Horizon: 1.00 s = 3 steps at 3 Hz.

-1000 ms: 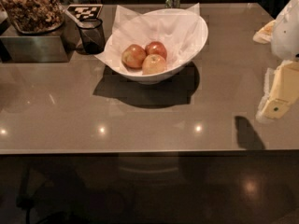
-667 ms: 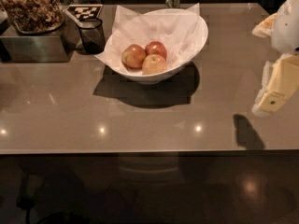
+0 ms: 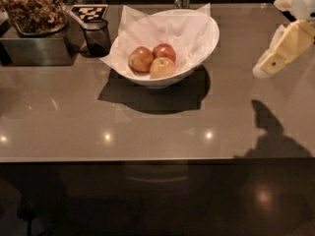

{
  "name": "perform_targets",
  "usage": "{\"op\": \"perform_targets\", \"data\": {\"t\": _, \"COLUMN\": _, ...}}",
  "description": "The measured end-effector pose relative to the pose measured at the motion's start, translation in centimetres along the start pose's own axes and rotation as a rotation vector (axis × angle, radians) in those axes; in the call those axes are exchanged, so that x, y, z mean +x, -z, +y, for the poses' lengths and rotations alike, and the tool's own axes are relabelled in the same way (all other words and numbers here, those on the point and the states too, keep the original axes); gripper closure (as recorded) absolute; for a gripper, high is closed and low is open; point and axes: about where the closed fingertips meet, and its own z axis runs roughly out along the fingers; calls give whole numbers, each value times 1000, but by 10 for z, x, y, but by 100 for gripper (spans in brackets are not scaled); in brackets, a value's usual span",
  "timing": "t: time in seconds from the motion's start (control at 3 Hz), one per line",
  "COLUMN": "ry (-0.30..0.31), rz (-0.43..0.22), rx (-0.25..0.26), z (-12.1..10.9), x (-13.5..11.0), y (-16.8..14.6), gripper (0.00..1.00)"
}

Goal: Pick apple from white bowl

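open table [image 3: 147, 127] spreads in front and right of the bowl [image 3: 209, 33], its frontmost apple [image 3: 162, 68] well left of the hovering gripper [image 3: 269, 64], which is fully open.

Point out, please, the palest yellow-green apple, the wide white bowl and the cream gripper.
Palest yellow-green apple [image 3: 162, 68]: camera view, front face.
Wide white bowl [image 3: 215, 39]: camera view, right rim.
Cream gripper [image 3: 267, 64]: camera view, lower tip, at far right.
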Motion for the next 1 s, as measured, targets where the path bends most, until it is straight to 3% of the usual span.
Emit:
{"op": "perform_targets", "data": {"t": 0.33, "ry": -67, "rz": -29, "rx": 10, "z": -45, "x": -4, "y": -13, "gripper": 0}}
{"op": "perform_targets", "data": {"t": 0.67, "ry": -65, "rz": -52, "rx": 40, "z": -61, "x": -11, "y": -4, "gripper": 0}}
{"op": "perform_targets", "data": {"t": 1.0, "ry": -84, "rz": -144, "rx": -16, "z": -61, "x": -28, "y": -30, "gripper": 0}}
